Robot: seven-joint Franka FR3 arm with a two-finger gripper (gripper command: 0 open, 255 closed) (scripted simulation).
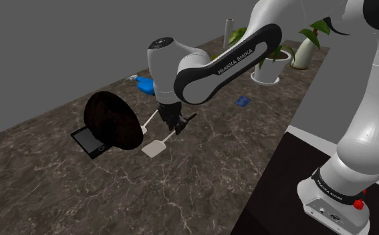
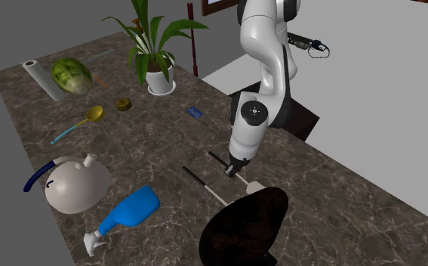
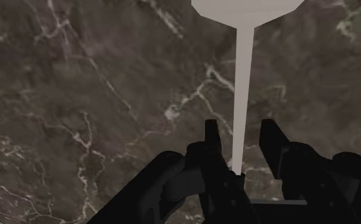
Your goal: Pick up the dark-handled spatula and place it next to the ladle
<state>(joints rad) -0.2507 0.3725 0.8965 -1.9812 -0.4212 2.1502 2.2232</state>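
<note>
Jaws straddle pale spatula (image 3: 244,76) on dark veined stone counter (image 3: 77,95).

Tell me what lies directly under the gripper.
The spatula's pale shank lies on the marbled counter between the gripper's open fingers, neither touching it. In the wrist view its handle end is covered by the gripper's body.

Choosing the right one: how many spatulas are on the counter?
2. One spatula lies between the open gripper's fingers; the other spatula beside it, toward the spray bottle. The dark disc may hide more.
</note>
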